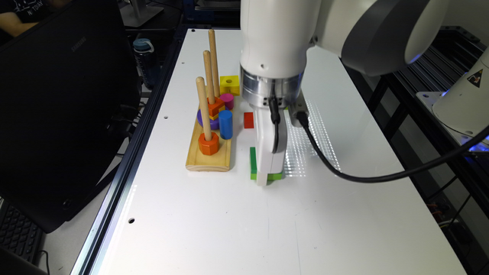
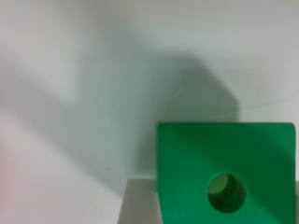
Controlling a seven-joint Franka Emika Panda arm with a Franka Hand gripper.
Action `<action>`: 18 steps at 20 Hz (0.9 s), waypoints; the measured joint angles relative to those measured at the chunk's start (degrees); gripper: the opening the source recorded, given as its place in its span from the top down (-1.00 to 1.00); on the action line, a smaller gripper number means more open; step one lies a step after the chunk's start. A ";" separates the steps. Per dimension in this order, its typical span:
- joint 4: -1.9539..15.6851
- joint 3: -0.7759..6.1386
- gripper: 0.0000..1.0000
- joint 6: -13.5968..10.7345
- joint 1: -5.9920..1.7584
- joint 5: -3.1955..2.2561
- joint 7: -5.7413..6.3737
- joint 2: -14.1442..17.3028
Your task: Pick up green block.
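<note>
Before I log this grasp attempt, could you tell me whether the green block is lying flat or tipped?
Lying flat. The green block rests on the white table, and the wrist view shows its holed top face.

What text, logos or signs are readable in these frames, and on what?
"SAMSUNG": on the back of the black monitor at the exterior view's left; small, just legible.
"N TODAY": partial white print on a person's black shirt, top corner, cut off by the frame.
Yellow triangular warning sign, symbol and no words, on the white robot base at the exterior view's right.
Dark green square wooden block with a round hole: no markings.
</note>
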 joint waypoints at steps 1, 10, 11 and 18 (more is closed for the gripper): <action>-0.09 0.35 1.00 -0.72 -0.03 0.57 -0.11 -0.91; -1.06 2.80 1.00 -5.69 -1.50 7.69 -4.68 -7.95; -1.18 2.78 1.00 -5.66 -1.61 8.02 -4.93 -7.94; -1.28 4.27 1.00 -7.19 -3.31 10.50 -7.71 -10.49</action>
